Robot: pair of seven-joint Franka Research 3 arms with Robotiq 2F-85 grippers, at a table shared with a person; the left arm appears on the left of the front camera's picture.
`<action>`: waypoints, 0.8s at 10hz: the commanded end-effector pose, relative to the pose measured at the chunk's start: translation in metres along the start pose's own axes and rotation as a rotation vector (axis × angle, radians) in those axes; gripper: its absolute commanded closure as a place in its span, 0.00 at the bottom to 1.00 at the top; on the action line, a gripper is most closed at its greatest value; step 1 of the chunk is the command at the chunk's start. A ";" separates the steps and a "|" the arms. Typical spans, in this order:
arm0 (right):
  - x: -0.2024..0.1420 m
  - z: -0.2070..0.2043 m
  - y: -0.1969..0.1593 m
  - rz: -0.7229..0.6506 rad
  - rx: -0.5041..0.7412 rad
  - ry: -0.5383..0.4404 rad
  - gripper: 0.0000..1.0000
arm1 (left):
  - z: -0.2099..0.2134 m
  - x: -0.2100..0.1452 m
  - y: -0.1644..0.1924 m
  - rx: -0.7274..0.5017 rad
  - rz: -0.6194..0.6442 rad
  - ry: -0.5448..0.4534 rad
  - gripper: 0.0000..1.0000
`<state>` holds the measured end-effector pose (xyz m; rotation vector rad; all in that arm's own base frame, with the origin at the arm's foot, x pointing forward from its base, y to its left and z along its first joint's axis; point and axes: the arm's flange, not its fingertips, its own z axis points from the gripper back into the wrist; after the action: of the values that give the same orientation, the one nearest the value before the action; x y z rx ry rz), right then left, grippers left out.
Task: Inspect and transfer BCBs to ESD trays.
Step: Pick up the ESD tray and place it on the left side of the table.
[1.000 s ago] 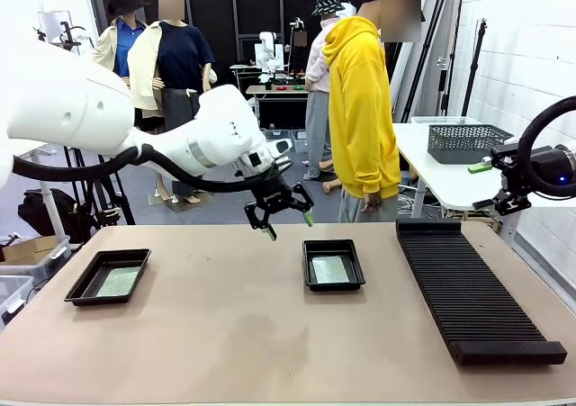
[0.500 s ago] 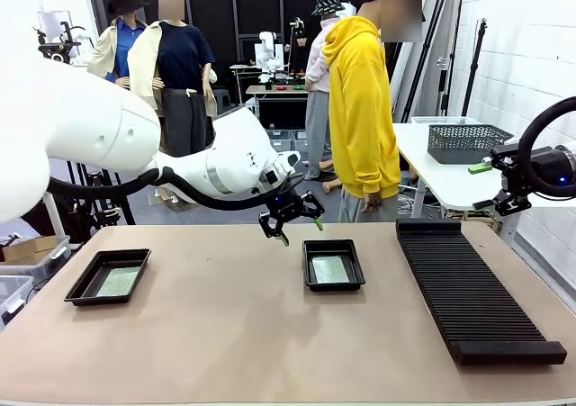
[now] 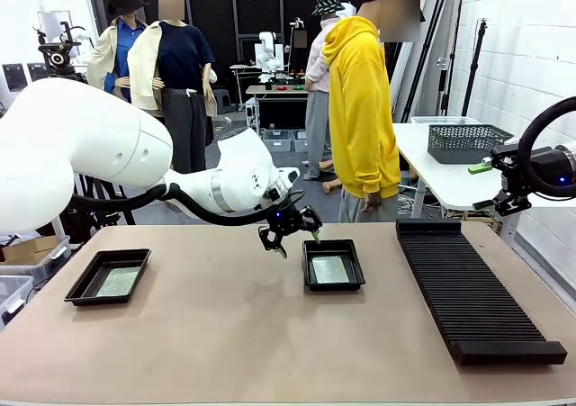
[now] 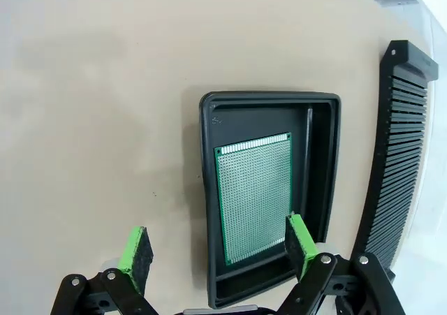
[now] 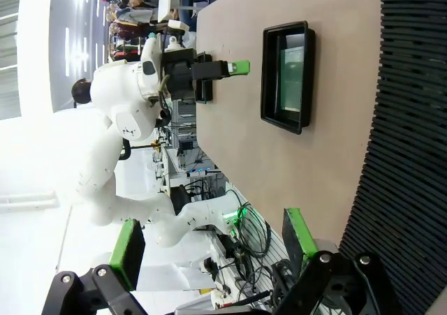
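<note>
With my left gripper [image 4: 218, 252] spread wide and empty above the near rim of the ESD tray [image 4: 323, 158], the green BCB [image 4: 254, 196] lying flat just ahead between my pads, I should descend squarely without clipping the rim.

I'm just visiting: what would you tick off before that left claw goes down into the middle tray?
1. Left gripper open, holding nothing: ok.
2. Green circuit board lies flat in the middle ESD tray: ok.
3. Gripper centred over the board: not ok, it sits off the tray's near left corner.
4. Person in the yellow hoodie off the table: ok.
5. Right gripper open, away from the tray: ok.
</note>
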<state>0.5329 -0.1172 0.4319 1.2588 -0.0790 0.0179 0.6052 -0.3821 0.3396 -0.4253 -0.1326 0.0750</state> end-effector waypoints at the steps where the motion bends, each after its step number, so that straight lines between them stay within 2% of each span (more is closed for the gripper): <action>1: -0.002 -0.001 0.000 -0.007 0.002 0.000 0.00 | -0.010 0.004 -0.007 0.037 0.021 -0.025 0.00; 7: -0.002 -0.001 0.000 -0.007 0.002 0.000 0.00 | -0.027 0.011 -0.007 0.030 0.015 -0.013 0.00; 8: -0.002 -0.001 0.000 -0.007 0.002 0.000 0.00 | -0.028 0.011 -0.008 0.037 0.009 -0.007 0.03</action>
<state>0.5329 -0.1172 0.4318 1.2588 -0.0789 0.0179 0.6161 -0.3925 0.3166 -0.4181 -0.1286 0.0805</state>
